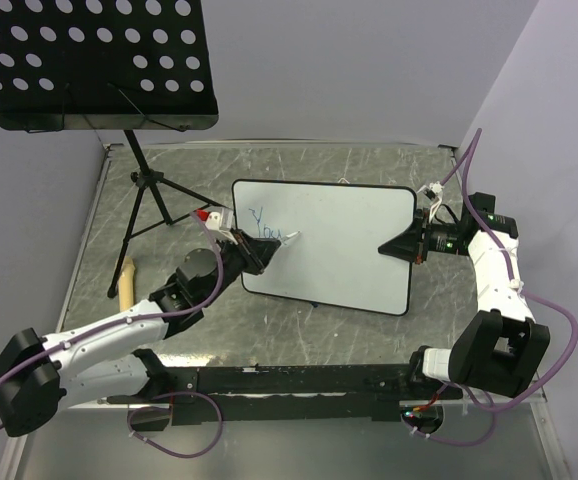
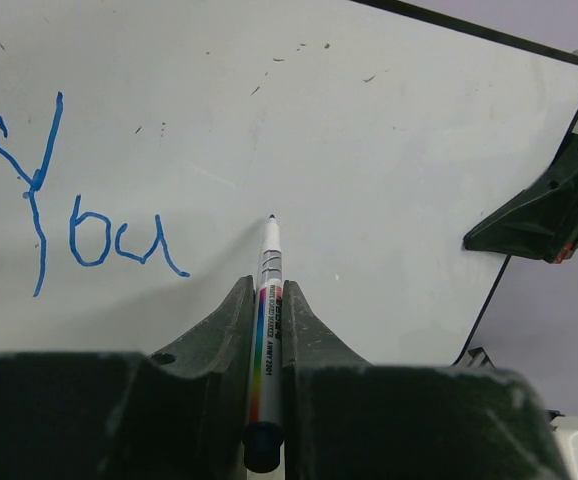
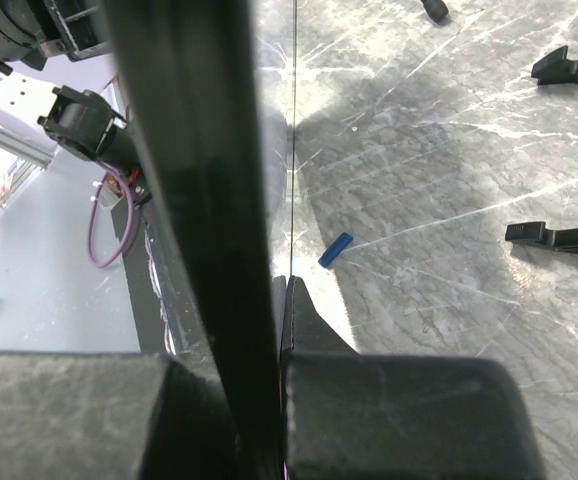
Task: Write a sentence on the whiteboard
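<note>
While the left tool (image 2: 267,292) grips the marker (image 2: 272,245), tip at the whiteboard (image 1: 339,250) beside the blue word (image 2: 89,235) "You", and the right tool (image 1: 407,245) clamps that board's right edge, propped on the bench (image 1: 369,170), pressing too hard could skid the board or smear the writing.

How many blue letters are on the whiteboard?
3. The Y, o and u sit in a row on the whiteboard, left of the marker; none look hidden.
</note>
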### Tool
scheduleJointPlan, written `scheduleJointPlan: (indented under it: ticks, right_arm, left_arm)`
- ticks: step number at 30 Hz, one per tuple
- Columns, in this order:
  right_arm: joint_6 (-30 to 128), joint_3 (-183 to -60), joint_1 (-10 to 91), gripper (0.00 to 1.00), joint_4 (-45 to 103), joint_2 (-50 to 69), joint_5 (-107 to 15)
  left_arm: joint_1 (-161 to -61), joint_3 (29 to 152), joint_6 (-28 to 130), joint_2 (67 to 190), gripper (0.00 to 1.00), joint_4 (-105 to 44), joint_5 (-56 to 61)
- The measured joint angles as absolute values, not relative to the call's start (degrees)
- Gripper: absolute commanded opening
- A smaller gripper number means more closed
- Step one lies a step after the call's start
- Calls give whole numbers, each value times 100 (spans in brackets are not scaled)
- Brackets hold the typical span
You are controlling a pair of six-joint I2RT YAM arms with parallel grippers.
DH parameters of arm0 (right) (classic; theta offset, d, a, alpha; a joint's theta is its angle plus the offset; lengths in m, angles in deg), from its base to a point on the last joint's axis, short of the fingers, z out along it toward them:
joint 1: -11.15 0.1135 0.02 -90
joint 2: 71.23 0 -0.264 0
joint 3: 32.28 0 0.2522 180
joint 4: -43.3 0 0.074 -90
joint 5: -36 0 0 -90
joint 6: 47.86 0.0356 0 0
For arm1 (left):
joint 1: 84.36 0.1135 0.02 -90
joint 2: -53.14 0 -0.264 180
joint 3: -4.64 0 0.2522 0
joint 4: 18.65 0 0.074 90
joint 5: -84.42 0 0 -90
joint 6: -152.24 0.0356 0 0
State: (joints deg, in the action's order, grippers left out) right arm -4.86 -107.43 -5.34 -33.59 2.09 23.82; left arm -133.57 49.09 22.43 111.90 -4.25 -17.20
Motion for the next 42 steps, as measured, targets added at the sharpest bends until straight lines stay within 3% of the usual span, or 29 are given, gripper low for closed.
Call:
scheduleJointPlan:
  ticks: [42]
  right_arm:
    - [-540, -10745, -538, 0, -3436, 211, 2380]
  left_arm:
    - [-13394, 5058, 2214, 11315, 1, -851, -2174]
